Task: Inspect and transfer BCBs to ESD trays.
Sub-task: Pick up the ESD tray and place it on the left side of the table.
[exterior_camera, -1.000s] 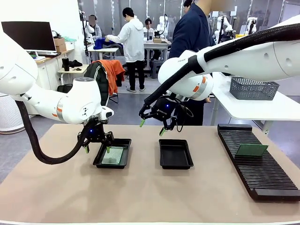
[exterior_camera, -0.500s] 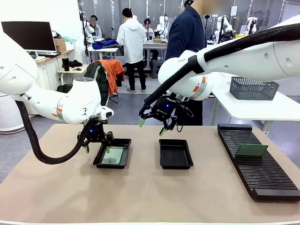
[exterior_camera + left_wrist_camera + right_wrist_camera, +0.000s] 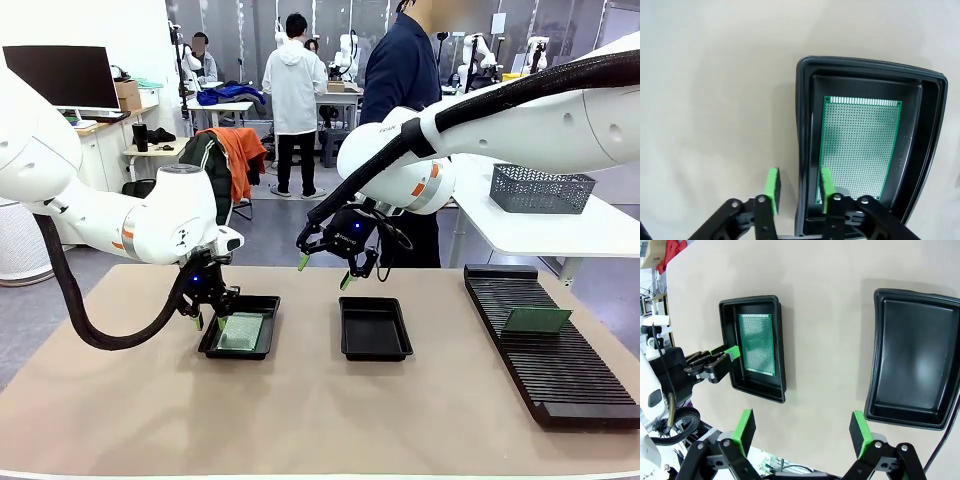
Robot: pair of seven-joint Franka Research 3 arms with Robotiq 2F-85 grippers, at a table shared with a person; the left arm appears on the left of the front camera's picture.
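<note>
Beige worktop [image 3: 300, 420] ahead: my left claw [image 3: 207, 318] hangs open at the 9 o'clock rim of the left tray [image 3: 236, 354], where a BCB [image 3: 240, 331] lies flat. My right claw [image 3: 323, 272] hovers open above the empty tray [image 3: 374, 330]. Left wrist: one pad [image 3: 772, 182] sits outside that rim, the other inside. Right wrist: my pads are spread wide, both trays below.

Glossy plastic trays [image 3: 912, 355], perforated board [image 3: 860, 145], smooth matt table [image 3: 715, 100].

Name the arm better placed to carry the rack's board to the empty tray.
Right: its open gripper hovers by the empty tray, nearer the rack's board; left gripper sits at the filled tray.
</note>
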